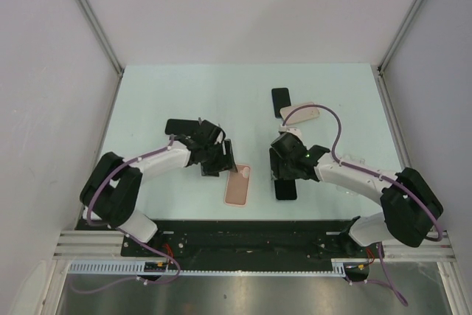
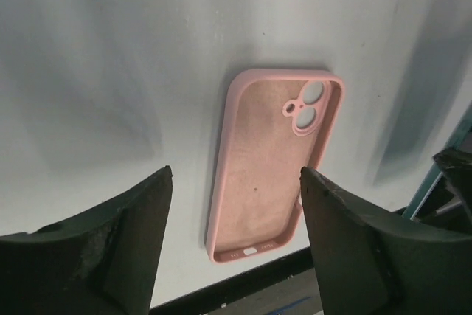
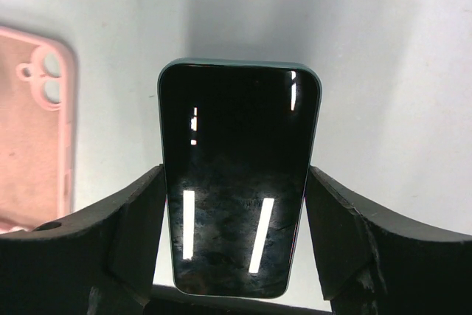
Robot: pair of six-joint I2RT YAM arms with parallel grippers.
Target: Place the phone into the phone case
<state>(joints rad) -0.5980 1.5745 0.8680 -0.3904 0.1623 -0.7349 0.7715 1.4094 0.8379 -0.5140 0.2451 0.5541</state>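
Dark phones: three, the near phone (image 1: 285, 189) at five o'clock from the middle of the table (image 1: 184, 94), the far phone (image 1: 280, 101) at one o'clock, the left phone at nine o'clock. Cases: two, the pink case (image 1: 237, 186) at six o'clock, the beige case (image 1: 300, 114) at two o'clock. Arms: two, the left arm (image 1: 158, 158) and the right arm (image 1: 354, 175).

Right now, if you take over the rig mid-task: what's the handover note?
Left gripper: open, empty, poised over the case.
Right gripper: closed on the long edges of the phone, screen up. Cannot tell if it is lifted.
Case: flat on the table, open side up, to the left of the phone and apart from it.
Done: phone gripped, case lying free.
Left: carry the phone over and press it into the case.
Also at the far side: a second phone and a beige item.
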